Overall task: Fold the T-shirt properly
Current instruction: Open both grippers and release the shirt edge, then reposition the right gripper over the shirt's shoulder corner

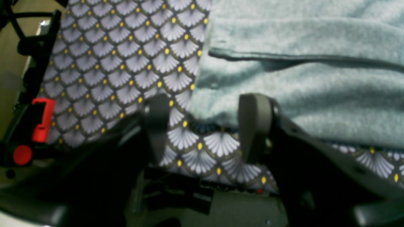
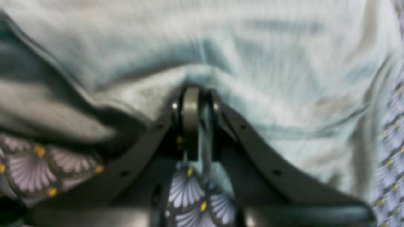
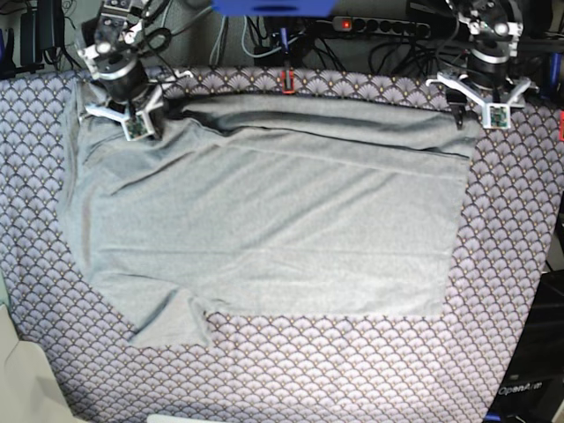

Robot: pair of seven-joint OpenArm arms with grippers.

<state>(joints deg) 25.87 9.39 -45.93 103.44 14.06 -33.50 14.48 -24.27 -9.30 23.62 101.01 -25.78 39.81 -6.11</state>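
Note:
The light grey T-shirt (image 3: pixel 264 211) lies spread on the patterned tablecloth (image 3: pixel 352 370), with its far strip folded over and one sleeve at the front left. My left gripper (image 3: pixel 477 116) sits at the shirt's far right corner. In the left wrist view it (image 1: pixel 205 102) is open, its fingers (image 1: pixel 254 126) either side of the shirt's corner edge (image 1: pixel 284 94). My right gripper (image 3: pixel 138 126) is at the far left corner. In the right wrist view it (image 2: pixel 197 94) is shut on a pinch of shirt fabric (image 2: pixel 252 63).
A red clamp (image 3: pixel 285 81) grips the cloth at the table's back edge. Cables and a power strip (image 3: pixel 388 26) run behind the table. A red-and-black clamp (image 1: pixel 41 119) shows at the table edge in the left wrist view.

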